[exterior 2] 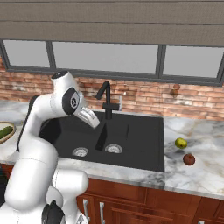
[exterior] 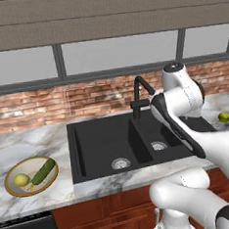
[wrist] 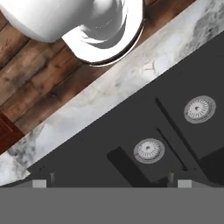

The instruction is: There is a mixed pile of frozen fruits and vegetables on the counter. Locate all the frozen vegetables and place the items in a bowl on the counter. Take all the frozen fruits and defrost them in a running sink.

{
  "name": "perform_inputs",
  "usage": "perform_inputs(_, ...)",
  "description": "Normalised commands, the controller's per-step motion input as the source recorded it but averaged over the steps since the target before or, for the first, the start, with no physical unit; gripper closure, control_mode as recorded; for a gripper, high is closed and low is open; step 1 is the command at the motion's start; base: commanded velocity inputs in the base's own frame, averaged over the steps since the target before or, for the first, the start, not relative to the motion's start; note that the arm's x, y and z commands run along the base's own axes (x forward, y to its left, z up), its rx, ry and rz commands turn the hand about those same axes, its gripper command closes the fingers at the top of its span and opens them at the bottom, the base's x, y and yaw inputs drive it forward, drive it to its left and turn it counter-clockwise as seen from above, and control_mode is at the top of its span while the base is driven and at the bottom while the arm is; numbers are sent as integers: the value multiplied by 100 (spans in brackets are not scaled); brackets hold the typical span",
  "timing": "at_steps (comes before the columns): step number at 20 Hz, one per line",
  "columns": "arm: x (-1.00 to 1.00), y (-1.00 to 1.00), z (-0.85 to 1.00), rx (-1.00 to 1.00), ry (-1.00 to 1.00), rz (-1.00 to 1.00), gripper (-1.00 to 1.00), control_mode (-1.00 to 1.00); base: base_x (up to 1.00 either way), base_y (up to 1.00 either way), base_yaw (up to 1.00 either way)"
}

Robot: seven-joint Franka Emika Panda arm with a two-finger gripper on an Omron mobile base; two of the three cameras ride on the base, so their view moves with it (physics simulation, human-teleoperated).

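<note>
Glossy white arm (exterior: 186, 130) — rounded segments, dark joint rings — black cable along it.

Bowl (exterior: 10, 188) on counter (exterior: 30, 143) left of the black sink (exterior: 99, 142), holding the green cucumber (exterior: 43, 172) and a pale ball (exterior: 21, 180). Lemon (exterior 2: 180, 143) and dark red ball (exterior 2: 189, 159) lie right of sink, near each other.

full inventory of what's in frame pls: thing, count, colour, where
bowl: 1, golden-brown rim, on counter left of sink
cucumber-like piece: 1, dark green, in the bowl
pale ball: 1, yellow-green, in the bowl
lemon-like ball: 1, yellow-green, counter right of sink
dark red ball: 1, counter right of sink, beside the lemon-like ball
sink: 1, black, two basins, steel drains
tap: 1, black, behind sink
counter: 1, white-grey marble, over wooden cabinets
gripper: 1, over the sink, fingers open, holding nothing
</note>
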Motion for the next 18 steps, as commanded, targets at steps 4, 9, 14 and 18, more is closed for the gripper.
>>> perform_inputs(4, -7, -100, 0, 0, 10, -9, -100, -100, 0, 0, 0)
perform_inputs(9, 0, -100, 0, 0, 12, -9, -100, -100, 0, 0, 0)
perform_inputs(14, -3, -100, -4, 5, 9, -8, -100, -100, 0, 0, 0)
perform_inputs(18, -7, -100, -24, 10, 0, 0, -100, -100, 0, 0, 0)
